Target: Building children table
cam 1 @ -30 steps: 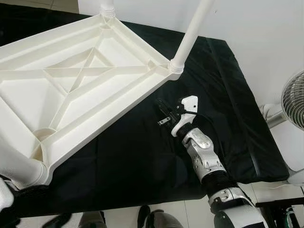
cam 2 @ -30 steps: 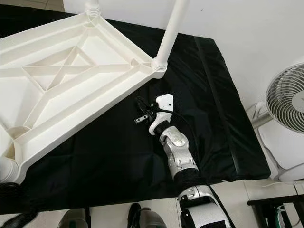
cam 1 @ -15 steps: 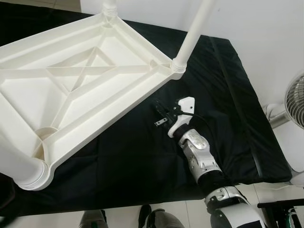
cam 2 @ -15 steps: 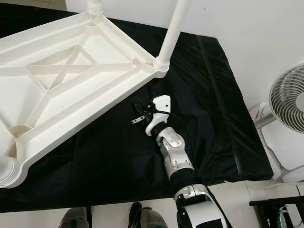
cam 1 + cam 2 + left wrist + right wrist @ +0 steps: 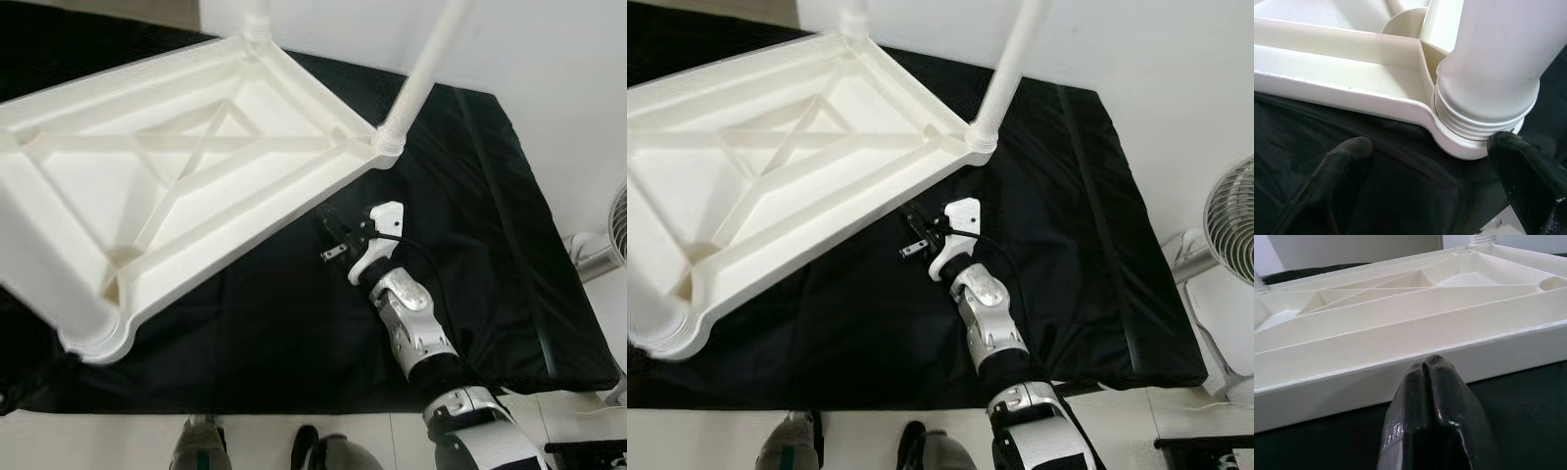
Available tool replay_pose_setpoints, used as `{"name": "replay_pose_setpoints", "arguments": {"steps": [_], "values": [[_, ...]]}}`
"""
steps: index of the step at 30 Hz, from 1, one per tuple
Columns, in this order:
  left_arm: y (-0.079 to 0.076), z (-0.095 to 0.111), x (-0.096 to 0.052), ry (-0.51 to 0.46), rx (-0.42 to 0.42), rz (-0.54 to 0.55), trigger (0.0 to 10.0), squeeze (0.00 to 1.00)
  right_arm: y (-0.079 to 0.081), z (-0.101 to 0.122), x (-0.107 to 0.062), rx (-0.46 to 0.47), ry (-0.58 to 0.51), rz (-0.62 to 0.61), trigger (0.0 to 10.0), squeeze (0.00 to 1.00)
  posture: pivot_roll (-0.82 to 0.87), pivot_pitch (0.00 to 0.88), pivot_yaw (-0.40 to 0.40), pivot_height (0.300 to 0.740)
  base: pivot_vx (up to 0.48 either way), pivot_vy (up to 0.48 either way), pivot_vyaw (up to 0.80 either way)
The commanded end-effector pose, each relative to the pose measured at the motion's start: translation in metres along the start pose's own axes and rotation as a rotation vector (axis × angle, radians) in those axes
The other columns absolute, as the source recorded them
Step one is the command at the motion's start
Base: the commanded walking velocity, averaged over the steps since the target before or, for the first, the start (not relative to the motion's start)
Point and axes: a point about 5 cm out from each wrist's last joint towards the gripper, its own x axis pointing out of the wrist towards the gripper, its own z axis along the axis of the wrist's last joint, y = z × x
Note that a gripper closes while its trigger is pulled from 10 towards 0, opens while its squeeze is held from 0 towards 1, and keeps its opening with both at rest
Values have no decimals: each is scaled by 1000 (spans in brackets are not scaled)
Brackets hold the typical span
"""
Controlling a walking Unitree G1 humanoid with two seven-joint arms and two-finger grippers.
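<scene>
**Tabletop upside down on black mat, right fingers pressed together at its edge**

Tabletop (image 5: 176,186), white plastic and ribbed underneath, is laid upside down across a black mat (image 5: 490,245). A white leg (image 5: 423,78) is seen standing up from the far right corner, and another leg (image 5: 1493,63) is seated on a threaded collar in the near left corner. The right gripper (image 5: 913,233) is held low over the mat just beside the tabletop's long side wall, its fingers (image 5: 1432,396) pressed fully together with nothing between them. The left gripper (image 5: 1430,181) is spread wide, its fingers (image 5: 1337,171) set apart before the near leg's socket, with nothing grasped. A fan (image 5: 1229,220) is seen at the right.
</scene>
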Motion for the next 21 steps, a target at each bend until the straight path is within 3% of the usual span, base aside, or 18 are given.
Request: {"name": "replay_pose_setpoints", "arguments": {"steps": [1, 6, 11, 21], "values": [[12, 15, 10, -123, -18, 364, 10000, 0, -7, -4, -10, -12, 17, -29, 10000, 0, 455, 208, -171, 740, 0, 0, 0], [1, 21, 31, -213, -94, 338, 10000, 0, -10, -4, -12, -20, 17, -38, 10000, 0, 435, 203, -171, 740, 0, 0, 0], [-2, 20, 42, -215, -109, 300, 10000, 0, -10, -3, -14, -26, 16, -41, 10000, 0, 428, 200, -169, 740, 0, 0, 0], [8, 3, 45, -44, 3, 245, 10000, 0, -11, -2, -16, -37, 16, -41, 10000, 0, 406, 209, -154, 740, 0, 0, 0]]}}
